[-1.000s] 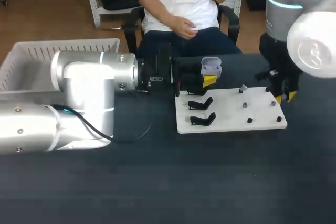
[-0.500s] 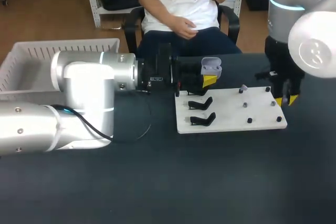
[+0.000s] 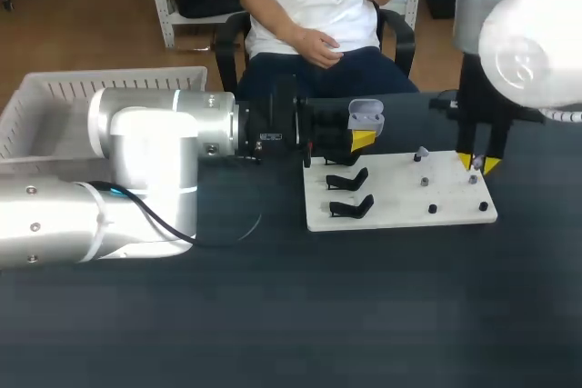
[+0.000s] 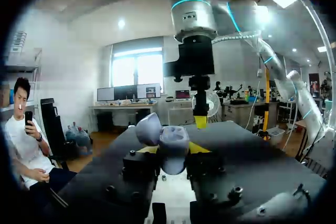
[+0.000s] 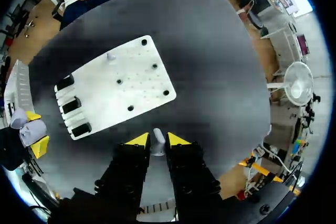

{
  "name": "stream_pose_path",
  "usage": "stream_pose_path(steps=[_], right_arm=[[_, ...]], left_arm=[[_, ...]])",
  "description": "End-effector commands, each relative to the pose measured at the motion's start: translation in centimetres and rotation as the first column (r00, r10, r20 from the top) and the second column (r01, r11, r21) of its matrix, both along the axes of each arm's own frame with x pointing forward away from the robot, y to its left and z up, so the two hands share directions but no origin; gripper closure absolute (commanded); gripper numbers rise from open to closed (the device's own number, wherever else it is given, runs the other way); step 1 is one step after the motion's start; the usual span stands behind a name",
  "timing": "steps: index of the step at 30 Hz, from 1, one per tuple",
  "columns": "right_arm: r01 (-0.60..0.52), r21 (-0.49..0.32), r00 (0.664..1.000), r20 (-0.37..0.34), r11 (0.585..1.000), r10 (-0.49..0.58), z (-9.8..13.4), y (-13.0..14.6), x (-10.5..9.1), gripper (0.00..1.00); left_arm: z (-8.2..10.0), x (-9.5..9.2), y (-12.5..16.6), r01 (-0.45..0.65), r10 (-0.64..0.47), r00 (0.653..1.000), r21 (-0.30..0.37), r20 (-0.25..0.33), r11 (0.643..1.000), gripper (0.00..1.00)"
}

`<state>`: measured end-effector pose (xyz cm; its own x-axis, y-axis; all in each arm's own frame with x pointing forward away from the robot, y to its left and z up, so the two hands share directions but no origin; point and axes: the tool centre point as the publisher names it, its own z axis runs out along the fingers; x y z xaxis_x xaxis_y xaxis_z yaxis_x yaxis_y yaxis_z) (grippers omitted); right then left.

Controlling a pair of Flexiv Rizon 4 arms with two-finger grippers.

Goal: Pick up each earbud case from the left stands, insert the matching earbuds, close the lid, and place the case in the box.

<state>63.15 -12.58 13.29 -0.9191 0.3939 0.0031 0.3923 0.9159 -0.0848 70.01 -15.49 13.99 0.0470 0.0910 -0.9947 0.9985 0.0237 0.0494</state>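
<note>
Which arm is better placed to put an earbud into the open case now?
Right. The right tool is shut on an earbud by the white board. The left tool is taken up holding the open case and can only present it.

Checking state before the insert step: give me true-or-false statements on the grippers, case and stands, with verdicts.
1. The left gripper grips the earbud case, lid open. True.
2. The right gripper is empty. False: an earbud sits pinched between its fingers.
3. The black stands hold no case. True.
4. The right gripper hangs over the stands. False: it is by the white board's opposite end.
</note>
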Motion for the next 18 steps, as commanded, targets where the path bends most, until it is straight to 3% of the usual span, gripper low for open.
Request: stream_pose_path(steps=[1, 8, 11, 13, 18], right_arm=[[0.007, -0.003, 1.000, 0.006, 1.000, -0.007, 0.0, 0.1, -0.3, 1.00], [0.007, -0.003, 1.000, 0.006, 1.000, -0.007, 0.0, 0.1, -0.3, 1.00], [0.062, -0.027, 0.997, 0.042, 0.998, -0.061, 1.2, 0.6, 0.0, 1.00], [0.051, -0.060, 0.999, 0.014, 0.997, -0.051, 1.9, 1.2, 0.2, 1.00], [0.042, -0.053, 0.999, -0.012, 0.998, -0.043, 3.7, 2.5, 0.9, 1.00]], left_arm=[[-0.1, 0.0, 0.0, -0.002, 0.002, 1.000, -0.003, 0.002, 1.000, 1.00], [-0.1, 0.0, 0.0, -0.002, 0.002, 1.000, -0.003, 0.002, 1.000, 1.00], [-0.1, 0.0, 0.0, -0.002, 0.002, 1.000, -0.003, 0.002, 1.000, 1.00], [-0.1, 0.0, 0.0, -0.002, 0.002, 1.000, -0.003, 0.002, 1.000, 1.00], [-0.1, 0.0, 0.0, -0.002, 0.002, 1.000, -0.003, 0.002, 1.000, 1.00]])
